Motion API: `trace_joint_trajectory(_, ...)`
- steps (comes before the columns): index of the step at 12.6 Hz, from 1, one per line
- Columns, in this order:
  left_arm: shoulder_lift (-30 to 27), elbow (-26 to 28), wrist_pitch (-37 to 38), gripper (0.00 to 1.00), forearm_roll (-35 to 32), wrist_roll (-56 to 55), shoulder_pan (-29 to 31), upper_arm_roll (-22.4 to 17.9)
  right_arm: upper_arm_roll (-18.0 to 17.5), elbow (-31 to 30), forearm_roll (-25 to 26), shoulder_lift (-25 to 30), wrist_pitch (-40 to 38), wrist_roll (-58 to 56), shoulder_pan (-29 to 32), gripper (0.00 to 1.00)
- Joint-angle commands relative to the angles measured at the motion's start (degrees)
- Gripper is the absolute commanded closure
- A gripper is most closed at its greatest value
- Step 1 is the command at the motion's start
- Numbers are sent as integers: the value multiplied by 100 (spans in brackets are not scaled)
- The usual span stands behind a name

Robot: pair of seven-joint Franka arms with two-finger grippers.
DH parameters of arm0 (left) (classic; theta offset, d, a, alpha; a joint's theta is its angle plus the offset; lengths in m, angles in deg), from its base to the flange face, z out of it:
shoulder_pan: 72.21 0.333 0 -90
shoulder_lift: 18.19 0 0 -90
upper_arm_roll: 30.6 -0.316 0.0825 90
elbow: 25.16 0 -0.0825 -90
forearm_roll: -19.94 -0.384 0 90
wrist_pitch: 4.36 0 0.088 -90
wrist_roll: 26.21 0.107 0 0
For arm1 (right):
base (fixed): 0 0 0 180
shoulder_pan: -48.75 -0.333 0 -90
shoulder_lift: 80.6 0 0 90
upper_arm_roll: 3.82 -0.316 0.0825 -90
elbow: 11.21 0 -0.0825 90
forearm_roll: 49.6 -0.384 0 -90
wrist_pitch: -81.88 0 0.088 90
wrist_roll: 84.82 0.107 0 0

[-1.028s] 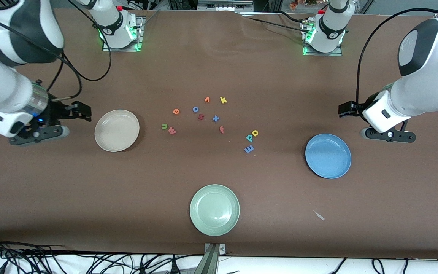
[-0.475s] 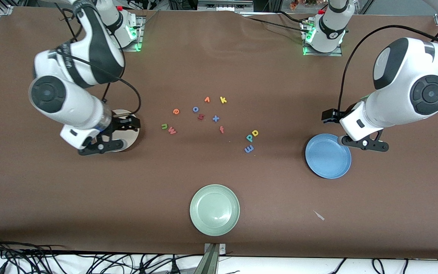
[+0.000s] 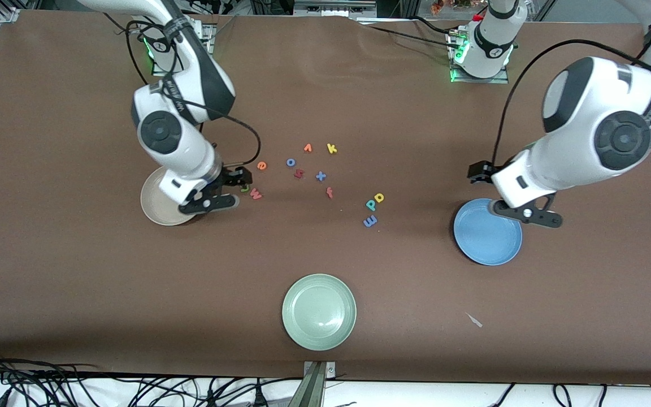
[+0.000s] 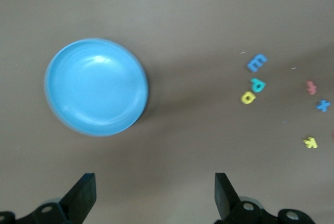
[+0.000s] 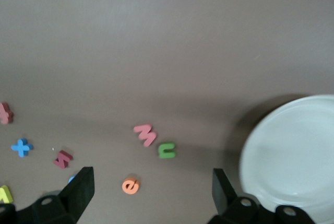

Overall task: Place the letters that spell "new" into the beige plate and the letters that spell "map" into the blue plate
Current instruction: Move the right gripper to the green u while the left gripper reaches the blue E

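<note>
While both grippers hang wide open, the right gripper (image 3: 234,191) should centre squarely over the green n (image 5: 167,150) before descending.

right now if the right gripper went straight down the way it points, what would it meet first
Probably the bare table. The right gripper, open, points down beside the green n and red w, not squarely over either; depth is unclear.

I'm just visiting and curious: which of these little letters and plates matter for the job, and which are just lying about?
For the job:
green n, orange e, red w
beige plate
blue m, yellow a, teal p
blue plate

Just lying about:
pale green plate
yellow k, blue x, blue o, red f
</note>
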Motion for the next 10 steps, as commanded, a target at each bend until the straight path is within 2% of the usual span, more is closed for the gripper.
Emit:
trace_joint_trajectory(1,730,-255,-709,0,100,112,-507,64,-153,-1298,20,615,869,172,31,0)
trace_joint_trajectory(4,1372,-220,-1774,0,47,85,-1097,47,-162,-1845,265,503,1687,172,40,0)
trace_joint_trajectory(6,1777,-203,-2249,0,30,138,-1272,55,-162,-1837,677,143,2109,172,49,0)
trace_joint_trajectory(8,2076,-150,-2732,0,-415,121,-1615,47,-153,-1846,776,-156,2557,163,49,0)
trace_joint_trajectory(10,2279,-115,-3006,0,-752,121,-1669,55,-153,-1828,828,-297,2699,155,49,1)
